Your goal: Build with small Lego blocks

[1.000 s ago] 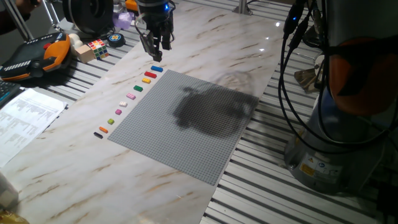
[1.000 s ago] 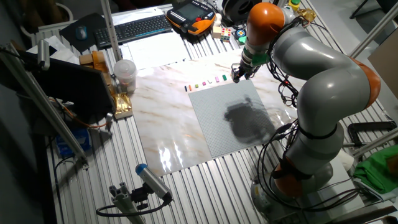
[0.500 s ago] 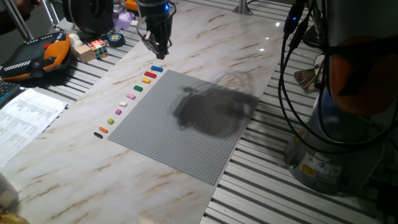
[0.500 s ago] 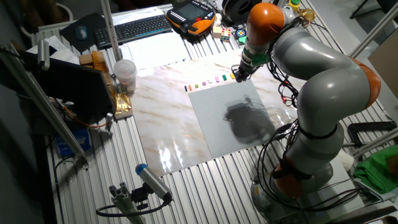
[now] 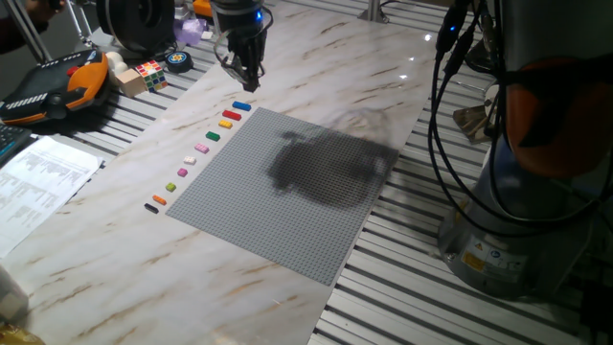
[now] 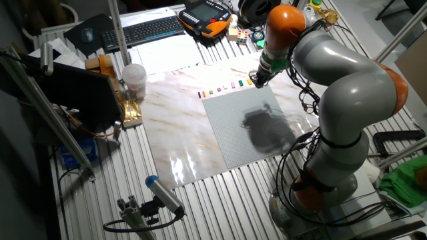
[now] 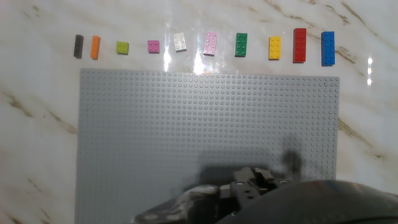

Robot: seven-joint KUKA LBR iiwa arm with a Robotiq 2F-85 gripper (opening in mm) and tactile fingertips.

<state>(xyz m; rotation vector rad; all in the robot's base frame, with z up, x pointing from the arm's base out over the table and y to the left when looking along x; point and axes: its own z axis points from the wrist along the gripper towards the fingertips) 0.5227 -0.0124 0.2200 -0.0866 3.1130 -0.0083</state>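
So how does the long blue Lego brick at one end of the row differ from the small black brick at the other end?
The long blue rectangular Lego brick is clearly longer and wider than the small black rectangular Lego brick, which is the narrowest in the row. The blue one shows its studs plainly; the black one is too dark to show any. The blue one lies at the end nearer the gripper. Both lie flat on the marble table, just off the grey studded baseplate, untouched.

small Lego blocks (image 7: 210,44) in a row beside baseplate (image 7: 205,137) edge, on table (image 5: 316,57)
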